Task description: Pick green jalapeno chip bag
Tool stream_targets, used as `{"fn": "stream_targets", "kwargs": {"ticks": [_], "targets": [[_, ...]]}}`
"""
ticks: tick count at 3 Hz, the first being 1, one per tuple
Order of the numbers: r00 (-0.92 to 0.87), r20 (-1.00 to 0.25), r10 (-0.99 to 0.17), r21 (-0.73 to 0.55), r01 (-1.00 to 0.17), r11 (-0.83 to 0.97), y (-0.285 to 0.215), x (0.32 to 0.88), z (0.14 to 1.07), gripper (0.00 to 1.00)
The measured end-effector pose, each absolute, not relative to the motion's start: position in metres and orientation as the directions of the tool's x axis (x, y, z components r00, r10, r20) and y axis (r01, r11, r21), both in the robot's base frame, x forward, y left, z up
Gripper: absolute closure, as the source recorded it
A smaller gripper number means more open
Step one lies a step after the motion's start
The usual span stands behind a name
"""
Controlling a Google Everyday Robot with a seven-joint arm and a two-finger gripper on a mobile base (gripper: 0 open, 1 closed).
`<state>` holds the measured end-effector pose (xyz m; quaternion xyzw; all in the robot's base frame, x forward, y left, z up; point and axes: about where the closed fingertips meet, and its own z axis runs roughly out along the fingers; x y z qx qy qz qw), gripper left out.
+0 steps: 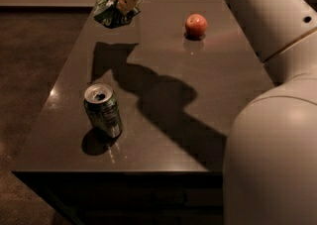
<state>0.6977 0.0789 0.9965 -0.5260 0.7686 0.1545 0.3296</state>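
Observation:
The green jalapeno chip bag is a crinkly green foil bag with pale print, hanging crumpled in the air above the far left part of the dark table. My gripper is shut on the bag's right side and holds it lifted off the tabletop; the bag's shadow falls on the table below. The arm reaches in from the upper right.
A green soda can, opened, stands upright near the table's front left. A red apple sits at the far middle of the table. My large white arm body fills the right foreground. The table's left edge drops to a dark floor.

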Motion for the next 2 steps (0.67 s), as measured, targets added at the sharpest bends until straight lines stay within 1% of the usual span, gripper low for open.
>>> {"fn": "stream_targets", "kwargs": {"ticks": [1,2], "targets": [[-0.159,-0.693,-0.703,-0.115,-0.939,0.325,0.0754,0.6763,1.0163,1.00],[-0.159,-0.693,-0.703,-0.114,-0.939,0.325,0.0755,0.6763,1.0163,1.00]]}}
